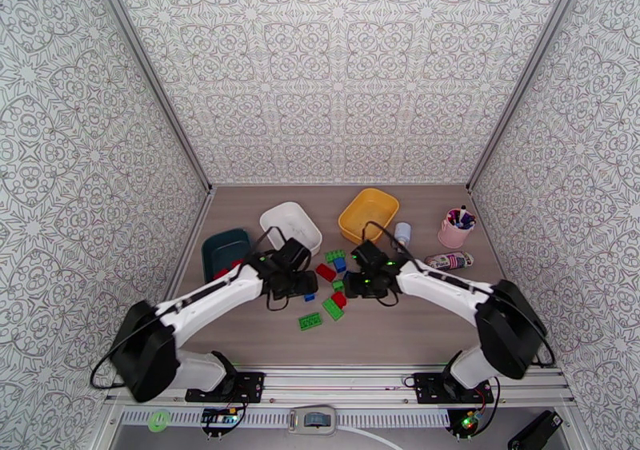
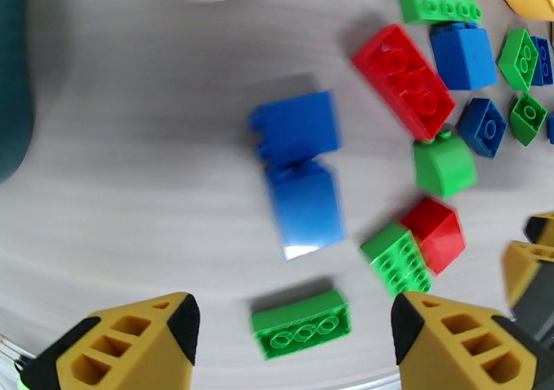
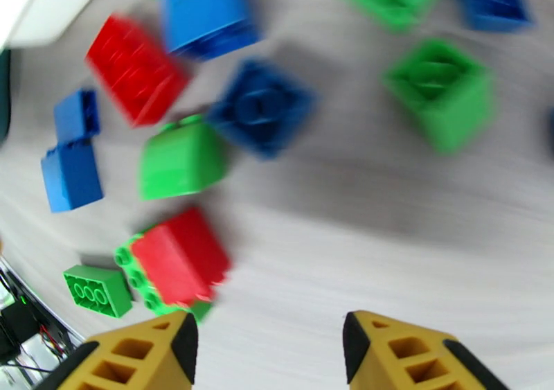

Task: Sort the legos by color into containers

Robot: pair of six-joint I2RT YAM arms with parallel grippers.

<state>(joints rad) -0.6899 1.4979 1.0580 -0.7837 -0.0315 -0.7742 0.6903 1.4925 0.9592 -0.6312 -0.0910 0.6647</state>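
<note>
The legos (image 1: 326, 272) lie in a loose heap at the middle of the desk (image 1: 400, 332), between my two grippers. The teal tray (image 1: 224, 250) is to their left, the white tray (image 1: 292, 221) above them and the yellow tray (image 1: 368, 212) to the upper right.

In the left wrist view a flat green brick (image 2: 301, 323) sits low in the frame, right between the fingertips of my left gripper (image 2: 296, 315), which is spread wide and carries nothing. Its long axis runs across the frame, nearly along my opening, so closing here would press on its short ends. I judge a wrist turn would suit it better.

Further up the frame two blue bricks (image 2: 299, 170) lie end to end with their long axis up the frame, square to my opening. Bare desk lies on their left, and a red brick (image 2: 435, 232) is near on their right. The teal tray shows at the left edge of this view, so I judge this arm the handier one for it.

My right gripper (image 3: 269, 332) is also spread and empty, over bare desk, with that red brick to its upper left.
</note>
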